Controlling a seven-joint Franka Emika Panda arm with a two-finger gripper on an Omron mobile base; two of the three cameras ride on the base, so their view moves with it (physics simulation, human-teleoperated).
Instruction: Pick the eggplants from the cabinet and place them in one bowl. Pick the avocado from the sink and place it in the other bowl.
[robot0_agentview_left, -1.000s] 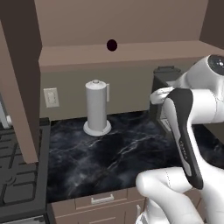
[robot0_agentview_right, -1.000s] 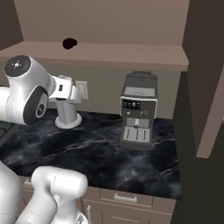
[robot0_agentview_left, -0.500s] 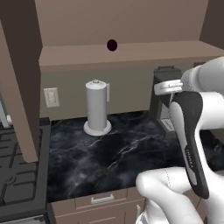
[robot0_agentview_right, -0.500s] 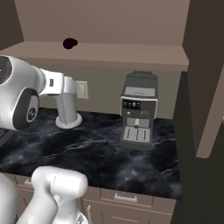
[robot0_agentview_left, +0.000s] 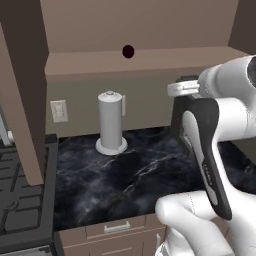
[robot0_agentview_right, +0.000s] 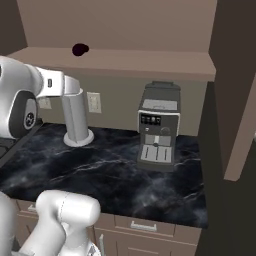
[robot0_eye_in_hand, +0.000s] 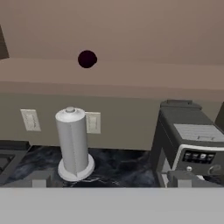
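One eggplant (robot0_agentview_left: 128, 51), small, round and dark purple, lies on the open cabinet shelf (robot0_agentview_left: 150, 60) above the counter; it also shows as the eggplant (robot0_agentview_right: 79, 49) and the eggplant (robot0_eye_in_hand: 87, 59). My gripper (robot0_eye_in_hand: 111, 180) is open with nothing between its fingertips (robot0_eye_in_hand: 39, 179). It faces the back wall from a distance, well below and short of the eggplant. The hand (robot0_agentview_left: 182, 89) is raised over the counter. The bowls, sink and avocado are out of view.
A paper towel holder (robot0_agentview_left: 111, 122) stands on the dark marble counter (robot0_agentview_left: 125, 175) near the wall. A coffee machine (robot0_agentview_right: 159, 126) stands to its right. A stove (robot0_agentview_left: 20, 210) is at the left. Brown cabinet sides (robot0_agentview_left: 22, 90) flank the shelf.
The arm's upper links have swung toward the outer edge of each base view, and the hand has turned to face the wall. The eggplant and counter items have not moved.
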